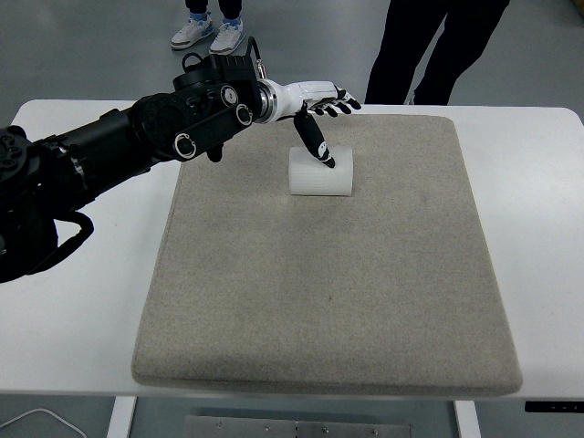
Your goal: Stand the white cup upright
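1. The white cup (321,172) lies on its side on the far half of a grey felt mat (328,301), near the mat's middle line from left to right, with its length running left to right.
2. The mat covers most of the white tabletop (82,319); bare tabletop shows on the left, on the right and as a thin strip along the far edge.
3. The left arm (119,155) comes in from the picture's left edge and reaches across the mat's far left corner toward the cup.
4. The left hand (315,100) sits above the far side of the cup, its white palm shell turned upward and its fingers (339,99) spread out toward the right past the mat's far edge.
5. The thumb (315,144) points down and to the right, and its dark tip lies over the top of the cup; whether it actually touches the cup cannot be told from this view.
6. The hand is open and has hold of nothing: no finger wraps around the cup.
7. The right arm does not show in the view.
8. At the picture's top, beyond the tabletop, a person's dark trouser legs (438,50) stand on the grey floor, and a second pair of feet in light sneakers (210,35) stands further left.
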Motion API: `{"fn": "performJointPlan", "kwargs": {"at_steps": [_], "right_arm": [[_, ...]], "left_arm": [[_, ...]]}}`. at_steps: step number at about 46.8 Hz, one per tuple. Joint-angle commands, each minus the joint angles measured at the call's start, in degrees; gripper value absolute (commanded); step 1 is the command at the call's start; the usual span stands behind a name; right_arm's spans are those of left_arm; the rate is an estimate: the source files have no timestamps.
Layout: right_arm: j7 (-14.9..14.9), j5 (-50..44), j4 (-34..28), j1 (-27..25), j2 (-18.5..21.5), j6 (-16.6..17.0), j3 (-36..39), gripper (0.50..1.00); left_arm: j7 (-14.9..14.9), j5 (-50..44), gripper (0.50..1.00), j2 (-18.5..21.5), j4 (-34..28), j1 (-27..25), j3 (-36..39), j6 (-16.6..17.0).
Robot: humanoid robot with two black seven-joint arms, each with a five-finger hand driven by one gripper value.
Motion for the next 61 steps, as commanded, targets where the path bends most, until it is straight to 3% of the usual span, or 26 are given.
{"fn": "performJointPlan", "kwargs": {"at_steps": [1, 61], "right_arm": [[0.0, 0.0, 0.0, 0.0, 0.0, 0.0, 0.0, 0.930], [0.0, 0.0, 0.0, -0.1, 0.0, 0.0, 0.0, 0.930]], "left_arm": [[0.0, 0.0, 0.994, 0.0, -1.2, 0.2, 0.1, -0.1], [-0.2, 0.4, 0.988, 0.0, -1.2, 0.9, 4.4, -0.3]]}}
